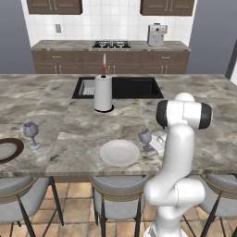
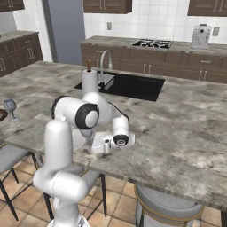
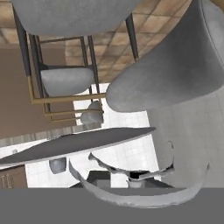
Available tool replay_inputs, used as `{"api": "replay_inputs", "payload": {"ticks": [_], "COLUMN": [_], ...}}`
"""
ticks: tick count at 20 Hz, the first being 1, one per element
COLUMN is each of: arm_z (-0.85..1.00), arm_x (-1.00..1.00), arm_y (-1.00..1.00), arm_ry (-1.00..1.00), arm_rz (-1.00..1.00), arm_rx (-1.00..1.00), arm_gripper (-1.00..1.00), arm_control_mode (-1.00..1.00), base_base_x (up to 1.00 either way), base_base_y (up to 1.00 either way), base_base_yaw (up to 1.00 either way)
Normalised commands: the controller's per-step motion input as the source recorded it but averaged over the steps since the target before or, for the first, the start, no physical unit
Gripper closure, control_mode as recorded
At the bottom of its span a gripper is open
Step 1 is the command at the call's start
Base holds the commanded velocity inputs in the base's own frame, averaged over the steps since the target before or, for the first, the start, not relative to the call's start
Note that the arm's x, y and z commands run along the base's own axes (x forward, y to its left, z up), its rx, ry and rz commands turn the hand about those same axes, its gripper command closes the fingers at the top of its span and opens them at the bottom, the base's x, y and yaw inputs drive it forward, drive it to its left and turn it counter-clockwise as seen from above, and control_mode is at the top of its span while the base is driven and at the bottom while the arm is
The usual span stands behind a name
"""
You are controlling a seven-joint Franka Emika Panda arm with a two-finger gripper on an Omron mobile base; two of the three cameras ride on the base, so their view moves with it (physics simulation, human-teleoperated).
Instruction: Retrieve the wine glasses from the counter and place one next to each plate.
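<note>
On the island, one wine glass (image 1: pixel 146 137) stands upright just right of the plain white plate (image 1: pixel 119 152). My gripper (image 1: pixel 152 144) reaches in low at its stem from the right; the forearm hides its fingers. In the hand view a clear curved glass edge (image 3: pixel 131 202) sits right against the camera. The other wine glass (image 1: pixel 31 133) (image 2: pixel 9 107) stands at the far left beside the dark-rimmed plate (image 1: pixel 6 150). The counter (image 1: pixel 69 45) runs along the back wall under white tiles.
A tall white paper-towel roll (image 1: pixel 102 93) stands in front of the black sink (image 1: pixel 134 87). Grey stools (image 1: pixel 118 201) tuck under the island's near edge. A stove (image 1: pixel 111 44) and a steel appliance (image 1: pixel 156 34) sit on the back counter.
</note>
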Motion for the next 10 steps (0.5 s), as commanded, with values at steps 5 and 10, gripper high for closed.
{"api": "replay_inputs", "payload": {"ticks": [5, 10], "arm_z": [-0.34, -0.42], "arm_x": [0.00, 0.00], "arm_y": [-0.48, -0.49], "arm_ry": [-0.06, -0.05], "arm_rz": [0.12, 0.10], "arm_rx": [0.00, 0.00], "arm_gripper": [1.00, 1.00], "arm_control_mode": [-1.00, -1.00], "base_base_x": [0.00, 0.00], "base_base_y": [0.00, 0.00], "base_base_yaw": [0.00, 0.00]}}
